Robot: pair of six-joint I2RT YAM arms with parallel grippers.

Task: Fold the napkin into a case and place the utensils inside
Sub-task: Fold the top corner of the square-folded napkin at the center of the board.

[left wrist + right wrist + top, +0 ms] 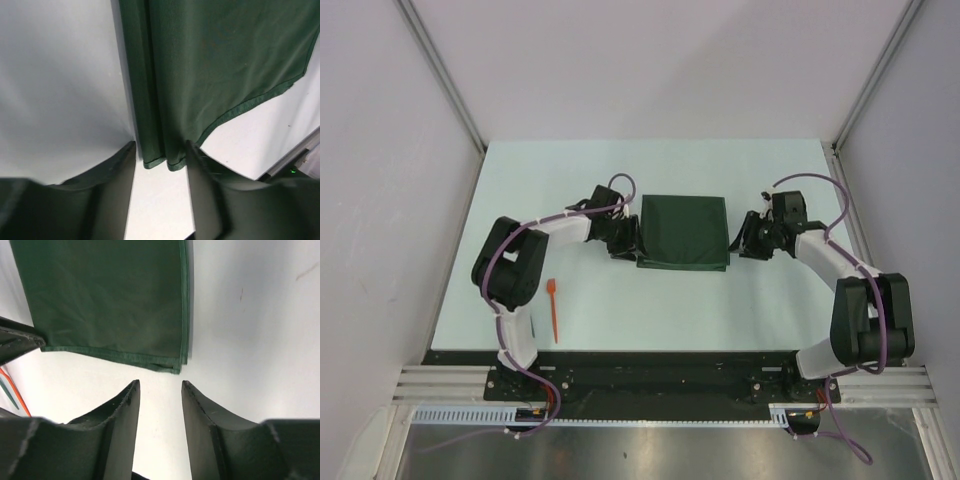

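The dark green napkin (683,232) lies folded into a flat rectangle at the table's middle. My left gripper (625,241) is at its left edge. In the left wrist view its open jaws (160,145) straddle the end of the napkin's (210,60) doubled folded edge, without pinching it. My right gripper (746,243) is open and empty, just off the napkin's right side; its tips (160,382) stop short of the napkin's corner (110,300). The orange-red utensil (553,310) lies on the table to the front left. A teal utensil (9,391) shows beside the orange one (17,402) at the right wrist view's left edge.
The pale table (650,310) is bounded by white walls with metal posts at the back corners. A black rail (640,375) carrying the arm bases runs along the near edge.
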